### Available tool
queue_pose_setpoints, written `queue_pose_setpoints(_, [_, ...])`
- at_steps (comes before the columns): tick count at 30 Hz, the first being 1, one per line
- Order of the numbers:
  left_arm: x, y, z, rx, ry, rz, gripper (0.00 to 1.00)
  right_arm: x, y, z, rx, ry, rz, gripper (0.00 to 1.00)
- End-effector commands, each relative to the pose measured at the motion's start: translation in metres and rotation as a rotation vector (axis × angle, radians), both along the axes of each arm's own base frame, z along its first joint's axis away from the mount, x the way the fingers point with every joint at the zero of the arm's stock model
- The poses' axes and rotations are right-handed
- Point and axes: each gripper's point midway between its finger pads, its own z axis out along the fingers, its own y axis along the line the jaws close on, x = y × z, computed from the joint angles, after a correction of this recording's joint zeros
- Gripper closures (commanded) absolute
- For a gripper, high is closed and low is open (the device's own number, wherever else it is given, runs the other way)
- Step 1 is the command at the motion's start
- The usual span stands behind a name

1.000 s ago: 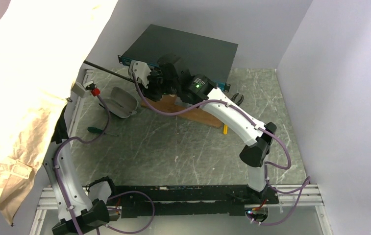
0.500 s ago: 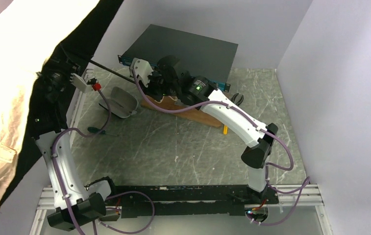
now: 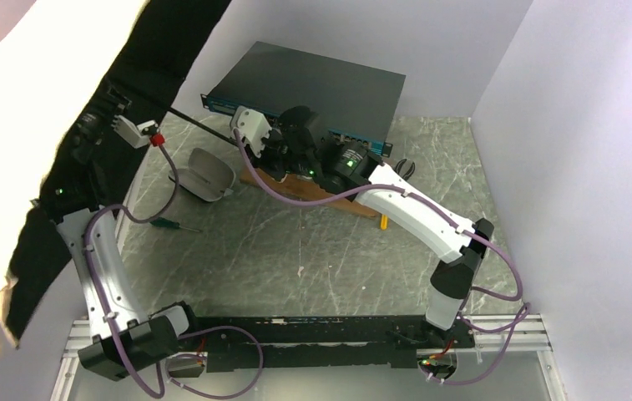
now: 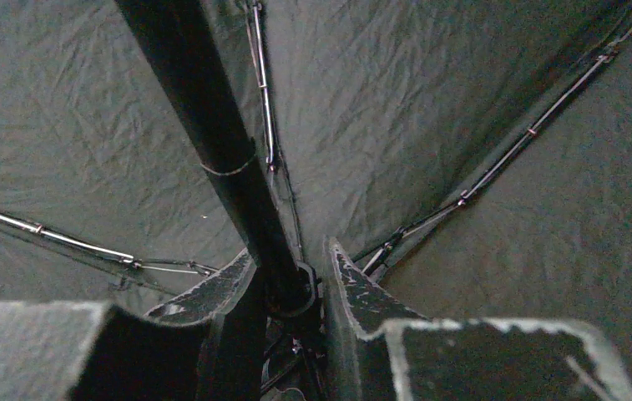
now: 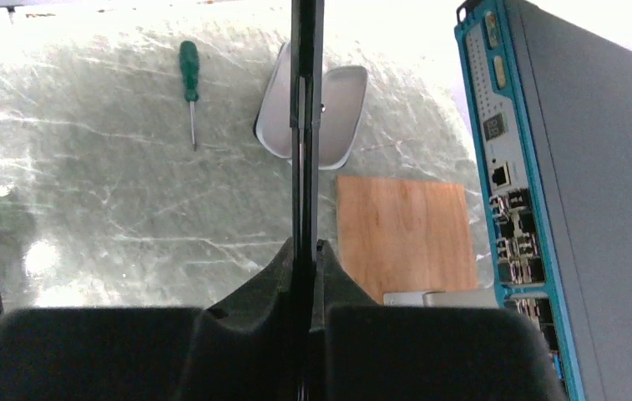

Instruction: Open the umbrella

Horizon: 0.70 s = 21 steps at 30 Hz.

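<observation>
1. The umbrella (image 3: 12,167) hangs over the left edge of the counter (image 3: 312,251) with its canopy spread, so opening looks nearly done.
2. The right tool (image 5: 305,251) is clenched on the thin black shaft (image 5: 305,125).
3. The left tool (image 4: 290,255) straddles the shaft at the runner; I cannot tell whether it grips.
4. Next, check the runner has latched before either tool lets go.

The screwdriver (image 3: 166,223) lies left of the case (image 3: 209,174).
</observation>
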Motion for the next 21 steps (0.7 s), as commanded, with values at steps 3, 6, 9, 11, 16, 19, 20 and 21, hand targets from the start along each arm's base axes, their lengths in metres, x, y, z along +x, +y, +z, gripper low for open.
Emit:
queue_pose_setpoints(3, [-0.044, 0.120, 0.087, 0.034, -0.321, 0.586, 0.72, -0.037, -0.067, -0.045, -0.258, 0.095, 0.030, 1.00])
queue_pose_setpoints(6, [-0.045, 0.129, 0.091, 0.035, -0.330, 0.608, 0.73, -0.038, -0.070, -0.048, -0.262, 0.093, 0.029, 1.00])
queue_pose_setpoints(9, [-0.044, 0.131, 0.088, 0.021, -0.321, 0.602, 0.74, -0.037, -0.068, -0.045, -0.253, 0.082, 0.036, 1.00])
queue_pose_setpoints(11, [-0.043, 0.135, 0.089, 0.009, -0.316, 0.612, 0.76, -0.039, -0.065, -0.043, -0.241, 0.087, 0.043, 1.00])
queue_pose_setpoints(16, [-0.044, 0.145, 0.099, -0.003, -0.323, 0.619, 0.71, -0.045, -0.064, -0.040, -0.215, 0.108, 0.061, 1.00])
queue_pose_setpoints(19, [-0.037, 0.123, 0.075, -0.003, -0.245, 0.504, 0.56, -0.045, -0.054, -0.024, -0.154, 0.106, 0.075, 1.00])
queue_pose_setpoints(20, [-0.037, 0.110, 0.063, 0.018, -0.194, 0.459, 0.54, -0.045, -0.048, -0.016, -0.127, 0.107, 0.081, 1.00])
queue_pose_setpoints(21, [-0.035, 0.098, 0.046, 0.027, -0.139, 0.412, 0.53, -0.046, -0.042, -0.009, -0.096, 0.110, 0.095, 1.00])
